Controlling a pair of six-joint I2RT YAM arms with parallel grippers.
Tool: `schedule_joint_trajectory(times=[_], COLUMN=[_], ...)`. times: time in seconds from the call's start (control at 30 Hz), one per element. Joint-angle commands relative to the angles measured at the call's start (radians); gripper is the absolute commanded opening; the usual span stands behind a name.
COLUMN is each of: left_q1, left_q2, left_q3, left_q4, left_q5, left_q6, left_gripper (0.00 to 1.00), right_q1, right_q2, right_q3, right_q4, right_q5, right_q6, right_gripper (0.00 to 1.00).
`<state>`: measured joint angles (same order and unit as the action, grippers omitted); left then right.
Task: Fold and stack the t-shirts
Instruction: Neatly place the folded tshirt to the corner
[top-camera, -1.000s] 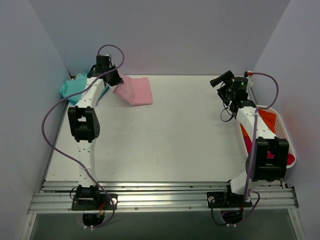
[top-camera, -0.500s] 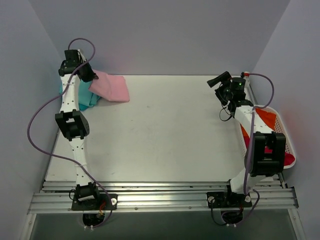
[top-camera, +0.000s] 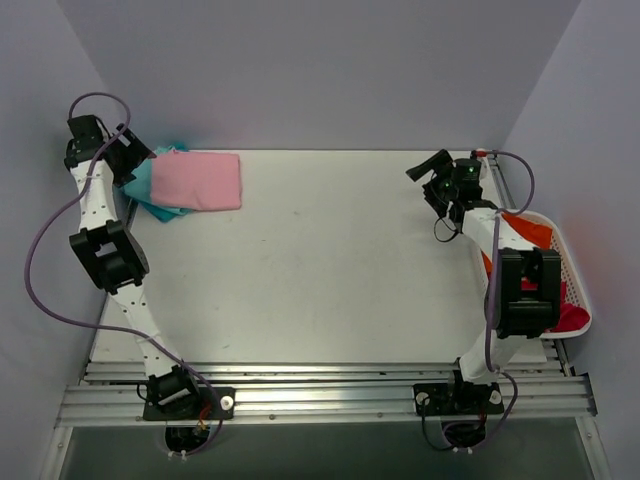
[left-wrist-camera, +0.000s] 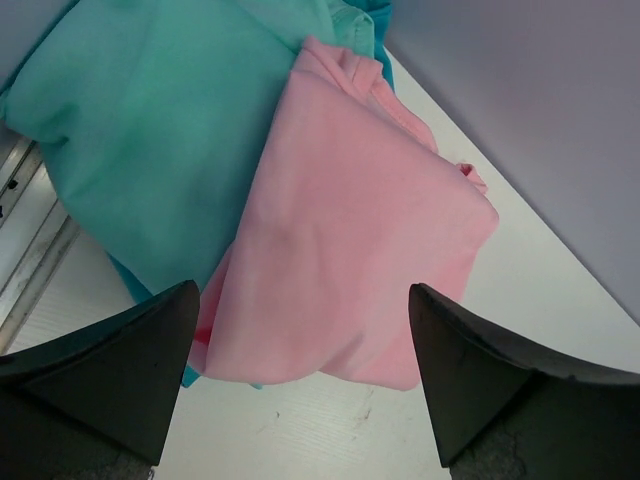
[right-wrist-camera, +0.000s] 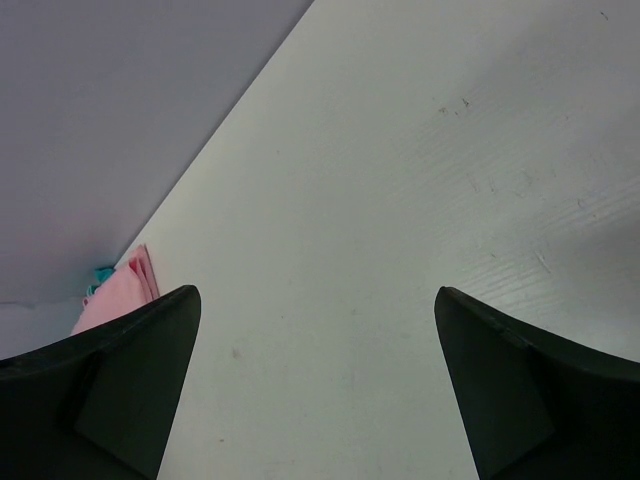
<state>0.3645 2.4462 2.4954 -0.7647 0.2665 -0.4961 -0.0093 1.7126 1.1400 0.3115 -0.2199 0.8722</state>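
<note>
**Asker:** What does the overhead view show?

**Me:** A pale table (top-camera: 330, 260) between grey walls. At its far left corner a pink t-shirt (top-camera: 197, 181) lies folded into a neat rectangle. It partly covers a teal t-shirt (top-camera: 150, 192), which peeks out at its left side. My left gripper (top-camera: 130, 160) hangs just beside that pile, at the left edge. My right gripper (top-camera: 425, 170) is raised at the far right, well apart from the pile. A white basket (top-camera: 582, 290) at the right edge holds an orange t-shirt (top-camera: 530, 232) and a magenta t-shirt (top-camera: 572, 316), both unfolded.

**Asker:** And the left wrist camera?

**Me:** My left gripper (left-wrist-camera: 302, 290) is spread wide with nothing in it, above the pile. The pink t-shirt (left-wrist-camera: 350, 250) rests on the teal t-shirt (left-wrist-camera: 150, 120), and its layered edges show at the far end.

**Asker:** The right wrist camera?

**Me:** My right gripper (right-wrist-camera: 318, 295) is also spread and empty over bare table. A sliver of the pink t-shirt (right-wrist-camera: 112, 300) shows far off by the wall.

**Asker:** How will the cloth handle?

**Me:** I judge it light, soft and limp. It should sag from any single pinch, and the folds could slide open. I would pinch a folded edge through all its layers. For the basket shirts I would take a bunched ridge or a hem.

**Asker:** Any writing or labels?

**Me:** None that I can read. No mark or tag shows on any shirt in these views.
</note>
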Motion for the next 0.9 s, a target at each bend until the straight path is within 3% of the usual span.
schedule_joint_trajectory(times=[0.0,0.1,0.27,0.47,0.6,0.73,0.87], left_q1=[0.02,0.016,-0.022,-0.173,-0.281,-0.399,-0.426], left_q2=[-0.15,-0.28,-0.484,-0.673,-0.803,-1.031,-1.119], left_q3=[-0.108,-0.274,-0.421,-0.633,-0.93,-1.204,-1.284], left_q4=[0.109,0.244,0.216,0.179,0.258,0.407,0.415], left_q5=[-0.061,-0.09,-0.213,-0.388,-0.435,-0.558,-0.646], left_q6=[-0.077,-0.084,-0.049,0.01,-0.009,0.01,0.025], left_gripper=[0.94,0.94,0.94,0.94,0.94,0.94,0.94], right_q1=[0.029,0.045,0.106,0.23,0.276,0.302,0.318], right_q2=[0.007,0.021,0.036,0.027,0.024,0.025,0.025], right_q3=[0.061,0.082,0.154,0.213,0.231,0.244,0.244], right_q4=[0.032,0.026,-0.037,-0.061,-0.084,-0.097,-0.098], right_q5=[-0.024,-0.033,-0.003,0.044,0.042,0.054,0.059], right_q6=[-0.038,-0.067,-0.16,-0.262,-0.302,-0.32,-0.325], right_gripper=[1.0,1.0,1.0,1.0,1.0,1.0,1.0])
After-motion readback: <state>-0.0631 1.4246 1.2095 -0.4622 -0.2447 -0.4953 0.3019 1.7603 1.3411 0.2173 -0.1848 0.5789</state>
